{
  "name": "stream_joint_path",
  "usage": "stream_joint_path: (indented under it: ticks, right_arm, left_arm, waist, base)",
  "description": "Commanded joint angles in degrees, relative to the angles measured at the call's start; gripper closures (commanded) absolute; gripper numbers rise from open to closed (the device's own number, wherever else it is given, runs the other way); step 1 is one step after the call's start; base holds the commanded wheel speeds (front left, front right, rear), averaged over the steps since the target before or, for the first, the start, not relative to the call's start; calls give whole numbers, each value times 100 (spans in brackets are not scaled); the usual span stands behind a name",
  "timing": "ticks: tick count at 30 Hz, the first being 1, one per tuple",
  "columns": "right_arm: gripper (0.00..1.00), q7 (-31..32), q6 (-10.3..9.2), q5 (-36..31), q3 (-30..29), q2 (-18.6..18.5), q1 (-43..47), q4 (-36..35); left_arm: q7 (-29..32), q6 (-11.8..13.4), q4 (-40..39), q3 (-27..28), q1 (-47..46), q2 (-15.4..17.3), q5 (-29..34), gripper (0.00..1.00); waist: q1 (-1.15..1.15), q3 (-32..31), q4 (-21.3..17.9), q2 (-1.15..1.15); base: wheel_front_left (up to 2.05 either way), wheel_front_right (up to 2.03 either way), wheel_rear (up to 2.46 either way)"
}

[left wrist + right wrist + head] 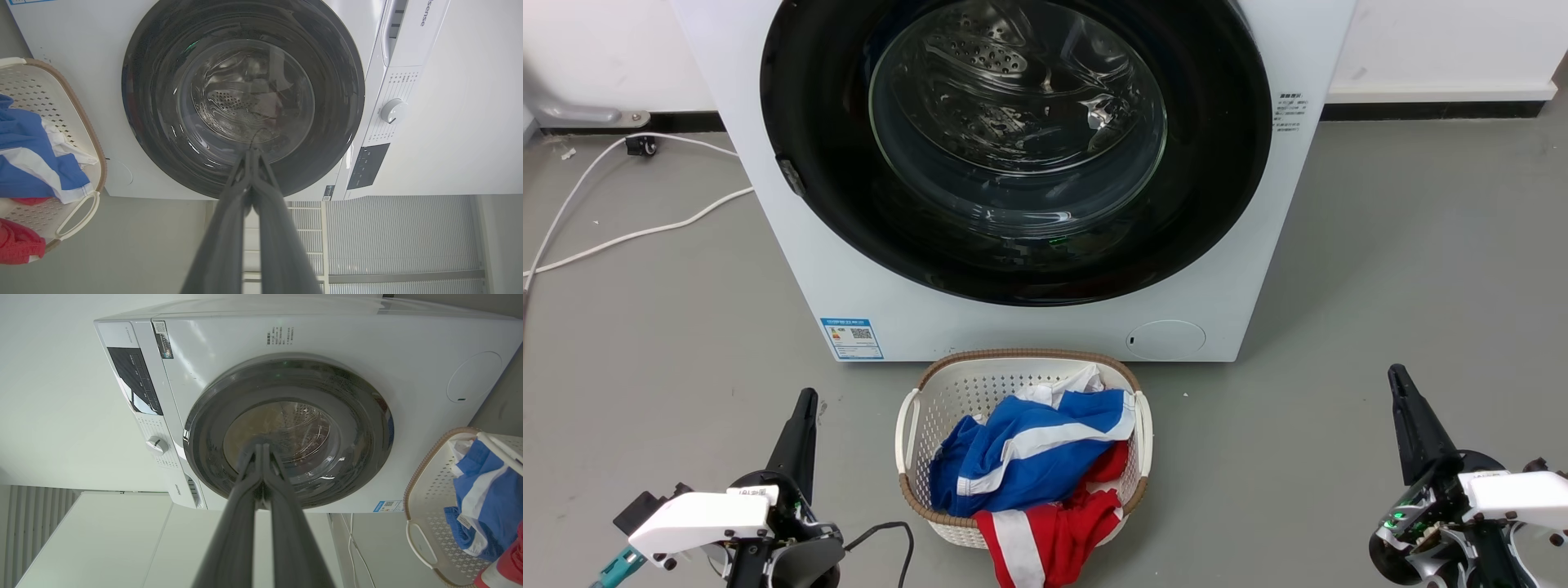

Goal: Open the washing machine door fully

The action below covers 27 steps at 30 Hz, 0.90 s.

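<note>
Head view: left gripper (807, 400) and right gripper (1398, 377) sit pinched closed, empty; washing machine door (1017, 139) stands shut well ahead; laundry basket (1021, 355) between them could snag an arm or block its swing.

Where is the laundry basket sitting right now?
In the head view, the laundry basket sits on the floor at centre, just in front of the washing machine and below its shut door.
</note>
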Motion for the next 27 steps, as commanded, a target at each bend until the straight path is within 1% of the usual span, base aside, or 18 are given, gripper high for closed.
stream_joint_path:
  ticks: [1,27]
  right_arm:
    - [100,12,0,-45,-8,16,-65,7]
    - [100,25,0,-49,-28,32,-68,8]
  left_arm:
    - [8,-22,7,18,-56,-3,43,100]
    - [20,-22,7,31,-58,-12,44,100]
  waist:
    - [0,0,0,0]
    - [0,0,0,0]
  base:
    - [0,0,0]
    - [0,0,0]
